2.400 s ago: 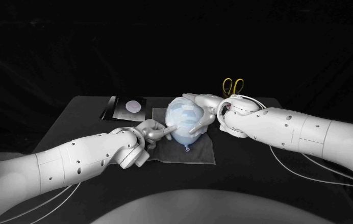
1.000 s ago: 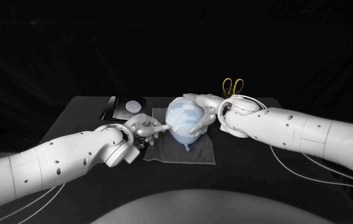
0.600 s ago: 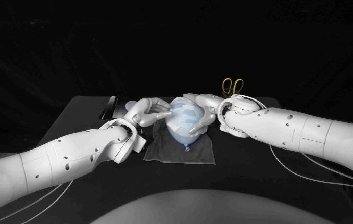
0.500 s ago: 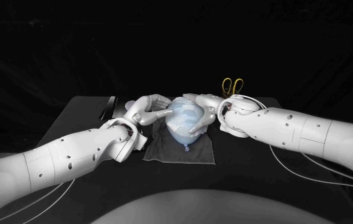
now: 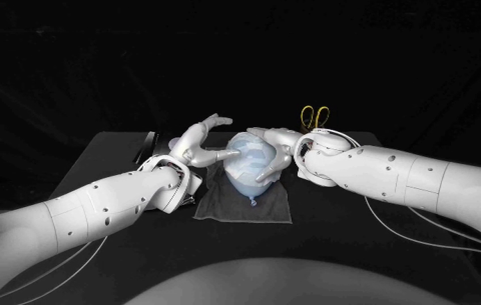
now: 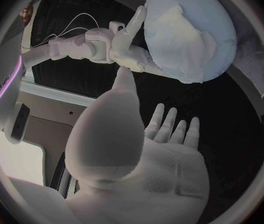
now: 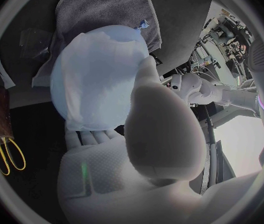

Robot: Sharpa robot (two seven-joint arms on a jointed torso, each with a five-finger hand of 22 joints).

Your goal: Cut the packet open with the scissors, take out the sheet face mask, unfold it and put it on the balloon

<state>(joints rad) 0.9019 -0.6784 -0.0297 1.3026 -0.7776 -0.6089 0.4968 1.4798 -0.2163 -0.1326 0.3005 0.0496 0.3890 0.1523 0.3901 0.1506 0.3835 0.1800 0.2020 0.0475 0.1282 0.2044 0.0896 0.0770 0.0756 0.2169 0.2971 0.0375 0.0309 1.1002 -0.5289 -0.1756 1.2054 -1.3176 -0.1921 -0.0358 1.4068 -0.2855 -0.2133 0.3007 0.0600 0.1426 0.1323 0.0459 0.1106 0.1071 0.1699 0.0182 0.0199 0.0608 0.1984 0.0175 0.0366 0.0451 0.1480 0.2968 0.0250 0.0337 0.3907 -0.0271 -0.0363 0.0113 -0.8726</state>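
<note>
— First entry?
— One pale blue rubber balloon [image 5: 251, 185], lying on a grey cloth [image 5: 245, 209] at the middle of the black desk [image 5: 106, 159]. Its long axis runs away from the robot, with the knotted end nearest it.

— Second?
— One white sheet face mask [image 5: 251, 155], unfolded and draped over the balloon's upper side. The left wrist view shows creases across it.

— The hands?
— Right hand [image 5: 283, 149]: wrapped round the balloon's right flank, fingers over the far end and thumb on the near side, cupping it. Left hand [image 5: 204, 145]: holding nothing, fingers spread wide and partly raised, just beside the balloon's left flank. One finger points at the balloon. From where I stand I cannot tell whether it touches.

— And the relation that matters?
— The balloon lies directly to the right of the free left hand, which is the only hand able to work on it. In my judgement the mask is already in place and only smoothing is left. That would mean a stroke along the long axis over the left flank while the right hand braces the opposite side.

— Sundries?
— Yellow-handled scissors [image 5: 317, 117] at the desk's far edge beyond the right wrist. Black packet [image 5: 152, 145] at far left, partly behind the left hand.
</note>
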